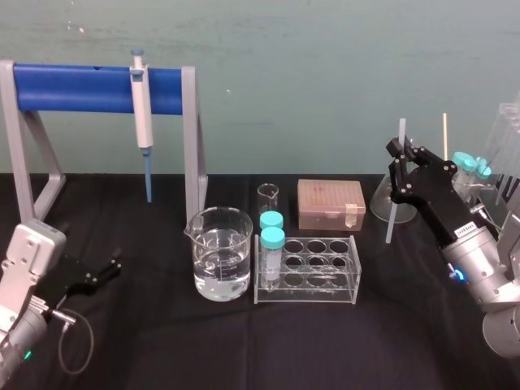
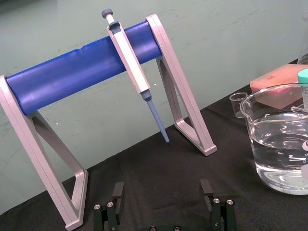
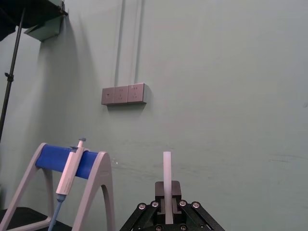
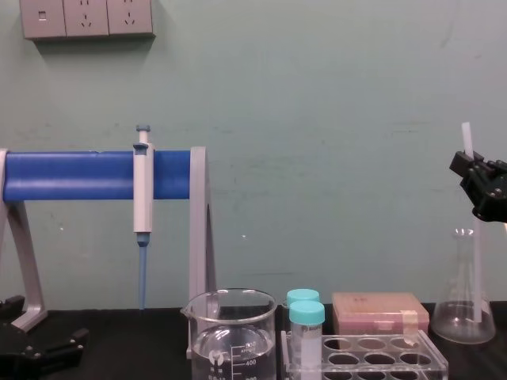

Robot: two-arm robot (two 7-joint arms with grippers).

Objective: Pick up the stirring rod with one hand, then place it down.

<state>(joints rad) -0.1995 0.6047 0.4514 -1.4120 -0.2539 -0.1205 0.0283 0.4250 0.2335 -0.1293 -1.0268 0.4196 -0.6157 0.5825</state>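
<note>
The right gripper [image 1: 400,154] is clamped on the stirring rod [image 1: 392,213] near its upper end. It holds the rod almost upright at about 2 o'clock from the beaker [image 1: 221,253], just beside the conical flask [image 4: 465,313]. The left gripper [image 1: 101,272] rests at 8 o'clock on the black table [image 1: 146,341], fingers apart.

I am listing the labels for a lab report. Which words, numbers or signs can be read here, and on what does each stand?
"400": graduation mark on the beaker, chest view.
Number below it: cut by the picture's edge, unreadable.
White sticker on the arm behind the right gripper, which holds the stirring rod: too small to read.
Left gripper, parked low on the left: no text.
Nothing else carries readable text.
</note>
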